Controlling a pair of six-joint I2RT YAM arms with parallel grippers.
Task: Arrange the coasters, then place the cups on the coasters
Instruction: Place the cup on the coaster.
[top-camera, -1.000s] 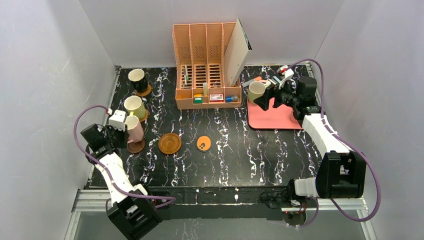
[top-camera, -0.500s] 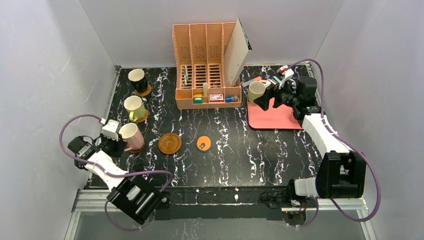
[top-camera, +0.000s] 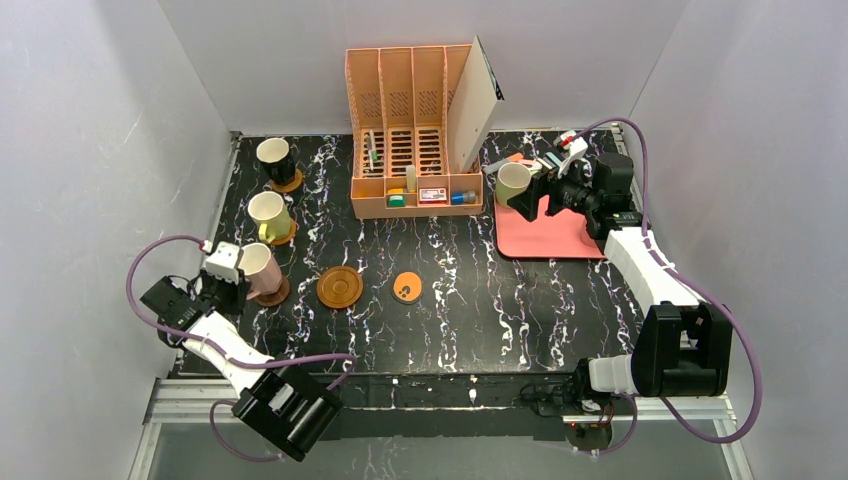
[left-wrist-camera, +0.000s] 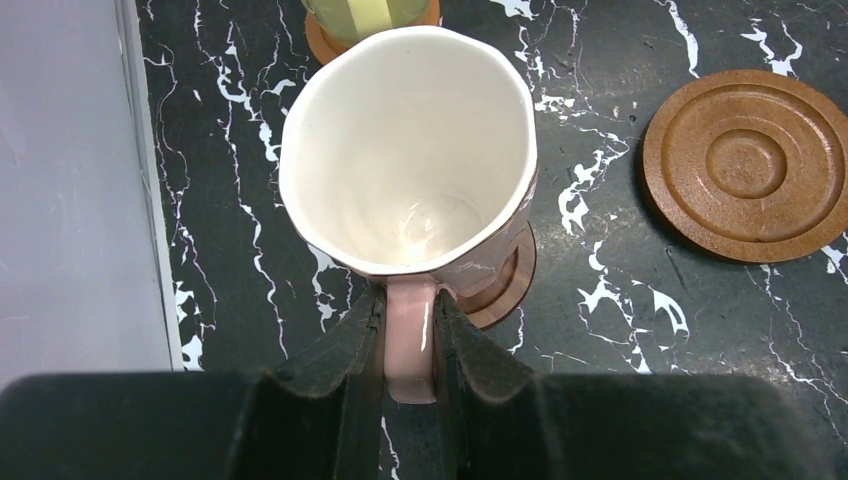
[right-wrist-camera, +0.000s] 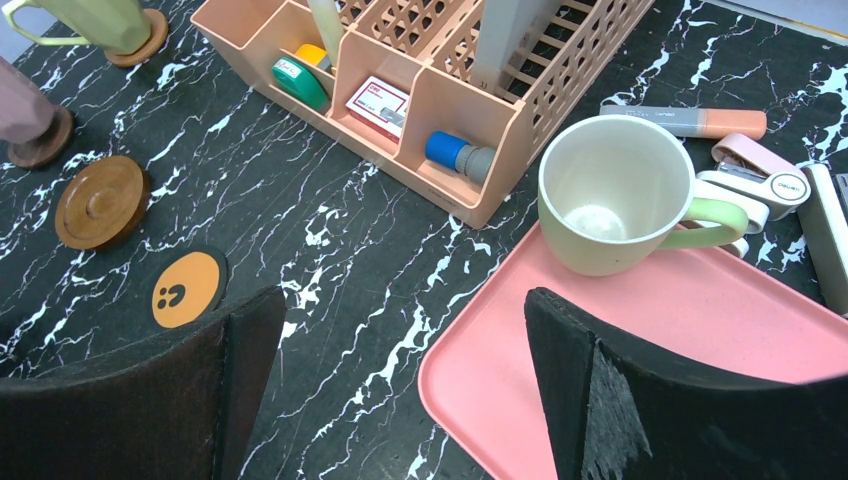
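Left arm (top-camera: 215, 340) lower now, left jaws tight on pink mug (left-wrist-camera: 410, 200) handle; right jaws spread

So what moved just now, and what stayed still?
The left gripper, keeping its hold on the handle of the pink mug, pulled back toward the near left corner. The mug shifted with it and is at the dark brown coaster. The right gripper stayed open near the olive green mug. Everything else stayed put.

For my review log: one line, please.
left gripper: shut on pink mug handle | mug: over dark brown coaster | right gripper: open, facing olive green mug
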